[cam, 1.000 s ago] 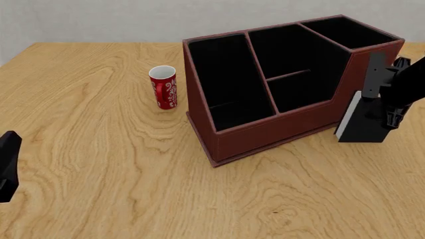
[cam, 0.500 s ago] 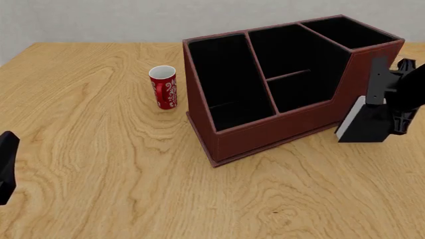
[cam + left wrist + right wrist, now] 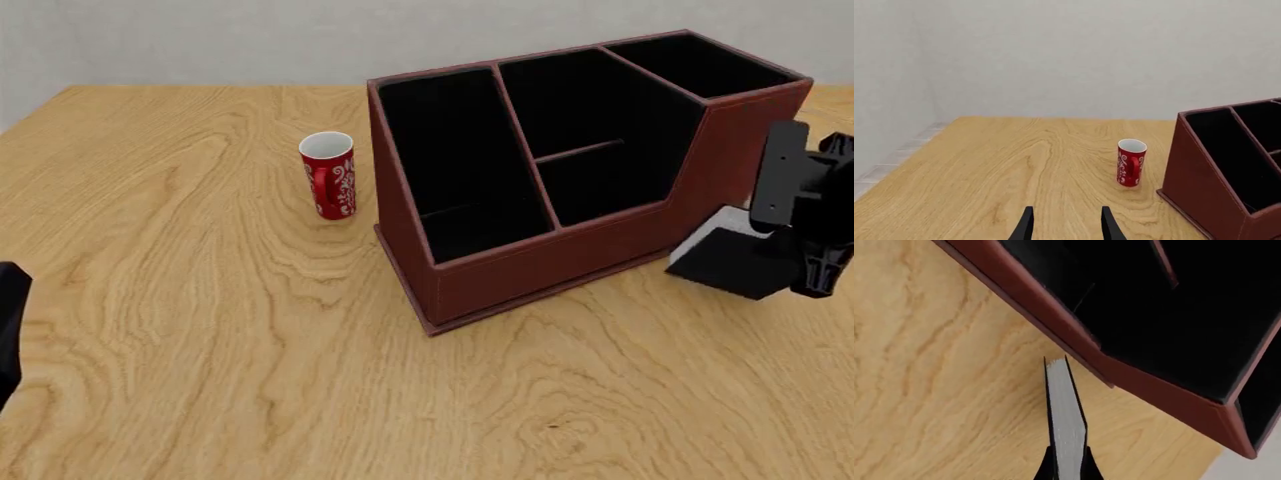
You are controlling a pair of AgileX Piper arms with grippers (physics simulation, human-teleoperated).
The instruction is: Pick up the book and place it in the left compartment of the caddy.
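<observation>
The black book (image 3: 731,262) with white page edges hangs tilted just off the right end of the reddish-brown caddy (image 3: 534,268). My right gripper (image 3: 801,255) is shut on it. In the right wrist view both fingers clamp the book (image 3: 1066,410), whose page edge points toward the caddy's lower wall (image 3: 1054,315). The left compartment (image 3: 447,170), deep and black-lined, holds nothing and lies at the caddy's far end from the book. My left gripper (image 3: 1066,227) is open with nothing in it, low over the table at the left, well short of the caddy (image 3: 1201,172).
A red cup (image 3: 328,175) with a white pattern stands just left of the caddy, also seen as the cup (image 3: 1131,162) in the left wrist view. The left arm (image 3: 7,320) shows at the left edge of the wooden table (image 3: 200,330).
The right gripper has shifted right with the book, and the book has tipped from upright to a slant. The left arm has slid further out of the front view.
</observation>
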